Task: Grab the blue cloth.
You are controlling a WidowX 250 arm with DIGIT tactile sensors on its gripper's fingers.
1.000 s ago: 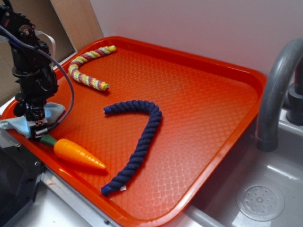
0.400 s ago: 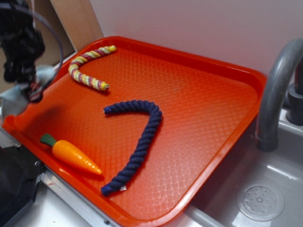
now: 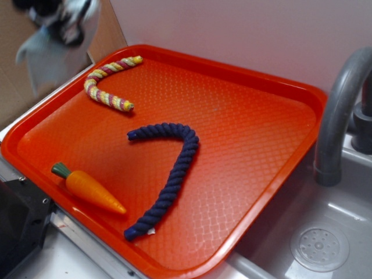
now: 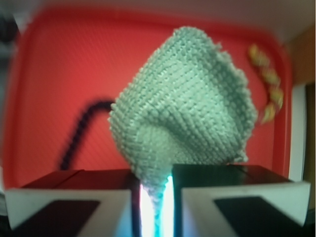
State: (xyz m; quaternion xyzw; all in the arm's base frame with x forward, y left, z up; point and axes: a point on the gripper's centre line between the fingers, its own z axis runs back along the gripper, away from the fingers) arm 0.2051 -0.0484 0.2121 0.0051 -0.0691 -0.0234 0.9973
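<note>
hanging from the gripper (image 4: 154, 197), the blue cloth (image 4: 185, 103) is up in the air above the far left corner of the red tray (image 3: 256, 139), touching nothing else. the wrist view shows the two fingers pressed together on a thin pinched tail of the fabric, with the rest ballooning out below them in a loose, bunched cone. in the outside view the gripper (image 3: 61, 26) and the cloth (image 3: 43, 55) are a blur at the top left edge, so little detail can be read there. the weave looks open and knitted, which suggests something very light, soft and floppy: it will sag and swing rather than keep a shape, and it should not slip easily since the texture gives the fingers something to bite. the hold sits on a narrow gathered fold, which seems a fair place to take it, though only a small bit of fabric is caught, so a sharp jerk could perhaps pull it free. on the tray lie a dark blue rope (image 3: 168, 174), a striped yellow and pink rope (image 3: 104, 87) and a toy carrot (image 3: 87, 189), all well apart from the cloth. the grab looks essentially done.
</note>
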